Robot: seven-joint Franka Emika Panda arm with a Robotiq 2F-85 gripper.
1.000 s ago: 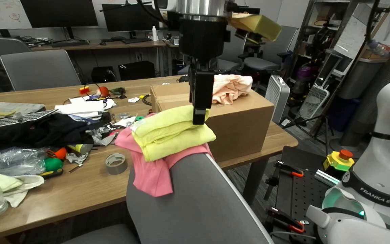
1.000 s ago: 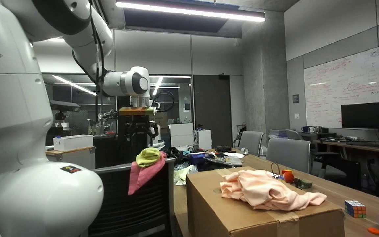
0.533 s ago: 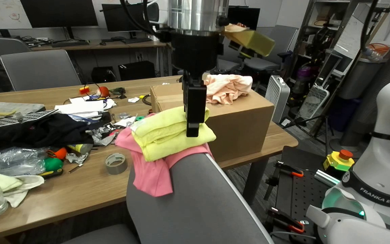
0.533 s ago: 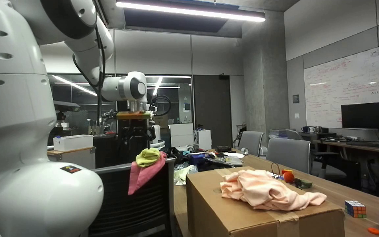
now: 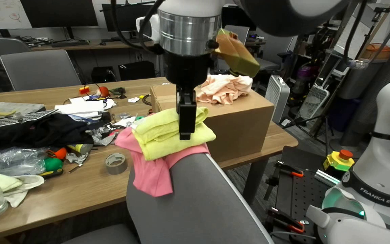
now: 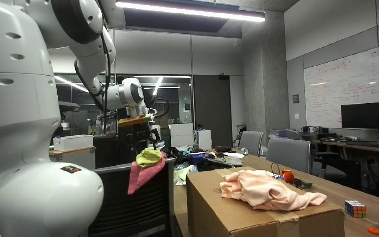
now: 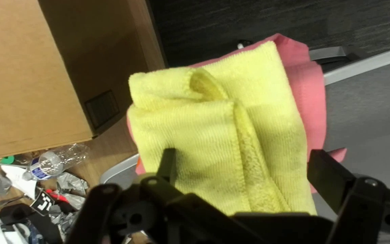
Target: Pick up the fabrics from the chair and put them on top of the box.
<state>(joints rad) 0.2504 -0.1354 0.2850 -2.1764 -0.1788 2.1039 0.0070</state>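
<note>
As yellow cloth (image 7: 198, 132) lies folded atop pink cloth (image 5: 152, 176) on chair (image 5: 198, 196), step in hand: likely approach for pick-up. Gripper (image 7: 242, 156): over yellow cloth, fingers spread wide, grasping nothing; contact unclear. Peach cloth (image 6: 265, 191): crumpled, on box (image 5: 239, 130) (likely one item done). Next move, by judgement: lower, close on yellow cloth, lift, carry to box. Shallow bite advisable; pink cloth could drag along underneath.

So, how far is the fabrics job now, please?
Apparently done: the peach cloth lies on the box. Under way: the open gripper is at the yellow cloth, not yet gripping. Left: moving it and the pink cloth beneath from the chair to the box.
</note>
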